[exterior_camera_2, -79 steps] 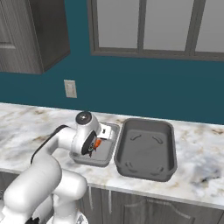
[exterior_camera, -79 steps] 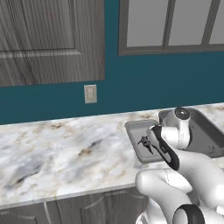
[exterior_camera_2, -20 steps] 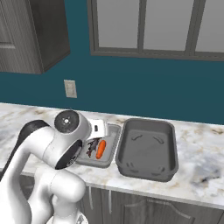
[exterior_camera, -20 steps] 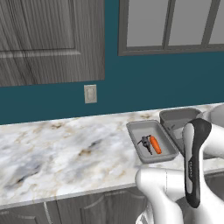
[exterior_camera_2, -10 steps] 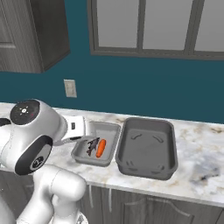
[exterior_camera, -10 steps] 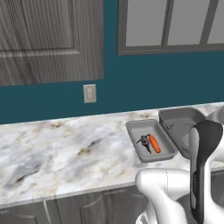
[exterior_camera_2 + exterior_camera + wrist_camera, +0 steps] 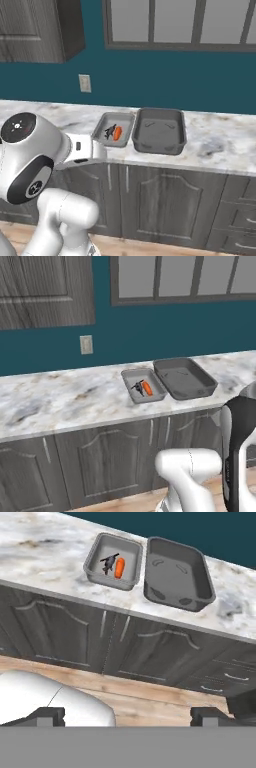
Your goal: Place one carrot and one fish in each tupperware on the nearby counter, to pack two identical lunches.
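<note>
On the marbled counter [image 7: 60, 398] the small lighter tupperware [image 7: 131, 377] holds an orange carrot [image 7: 147, 388] and a dark fish [image 7: 138, 387] side by side. The larger darker tupperware [image 7: 185, 378] stands just to its right with nothing in it. From the hand view, the carrot [image 7: 119, 568] and fish [image 7: 108, 563] lie in the small tupperware [image 7: 111, 581], the larger one [image 7: 175, 567] beside it. My gripper [image 7: 128, 716] is open, well back from the counter and above the floor, with nothing between its fingertips [image 7: 47, 716].
Dark wood-grain cabinet doors [image 7: 65, 632] run under the counter, with drawers [image 7: 220, 677] at the right. A wooden floor [image 7: 150, 697] lies between me and the cabinets. A wall outlet [image 7: 86, 344] sits above the counter, left of the trays.
The base has backed away from the counter, so the trays look smaller and farther. The gripper left the small tupperware, where carrot and fish now lie, and the arm swung back.
</note>
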Robot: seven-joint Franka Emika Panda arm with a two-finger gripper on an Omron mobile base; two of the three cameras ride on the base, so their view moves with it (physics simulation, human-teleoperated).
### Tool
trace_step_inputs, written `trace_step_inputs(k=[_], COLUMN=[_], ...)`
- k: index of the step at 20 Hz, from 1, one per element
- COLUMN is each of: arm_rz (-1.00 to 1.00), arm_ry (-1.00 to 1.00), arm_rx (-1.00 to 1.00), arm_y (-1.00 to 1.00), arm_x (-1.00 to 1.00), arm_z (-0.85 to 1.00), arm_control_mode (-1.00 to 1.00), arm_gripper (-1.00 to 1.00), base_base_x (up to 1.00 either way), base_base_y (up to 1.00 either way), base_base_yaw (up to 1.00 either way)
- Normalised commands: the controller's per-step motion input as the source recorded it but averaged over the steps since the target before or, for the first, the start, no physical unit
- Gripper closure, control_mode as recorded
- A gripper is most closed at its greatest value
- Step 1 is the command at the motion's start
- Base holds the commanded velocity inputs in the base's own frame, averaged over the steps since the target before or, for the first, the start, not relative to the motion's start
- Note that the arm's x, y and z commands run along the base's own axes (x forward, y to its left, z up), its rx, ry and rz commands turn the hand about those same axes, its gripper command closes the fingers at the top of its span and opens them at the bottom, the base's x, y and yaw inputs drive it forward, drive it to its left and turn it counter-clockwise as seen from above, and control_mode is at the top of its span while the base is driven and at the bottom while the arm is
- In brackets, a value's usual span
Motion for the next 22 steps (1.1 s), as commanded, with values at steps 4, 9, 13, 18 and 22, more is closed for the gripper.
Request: trace_step_inputs(k=[4,9,13,18,22], arm_rz=[0.00,0.00,0.00,0.00,0.00], arm_ry=[0.00,0.00,0.00,0.00,0.00], arm_rx=[0.00,0.00,0.00,0.00,0.00], arm_y=[0.00,0.00,0.00,0.00,0.00], arm_x=[0.00,0.00,0.00,0.00,0.00], arm_z=[0.00,0.00,0.00,0.00,0.00], arm_control_mode=[1.00,1.00,1.00,1.00,1.00], arm_gripper=[-1.00,-1.00,-1.00,-1.00,-1.00], base_base_x=[-0.41,0.00,-0.03,-0.03,0.00], base_base_y=[-1.00,-1.00,-1.00,-1.00,-1.00], base_base_yaw=[-0.17,-0.15,-0.14,-0.13,-0.09])
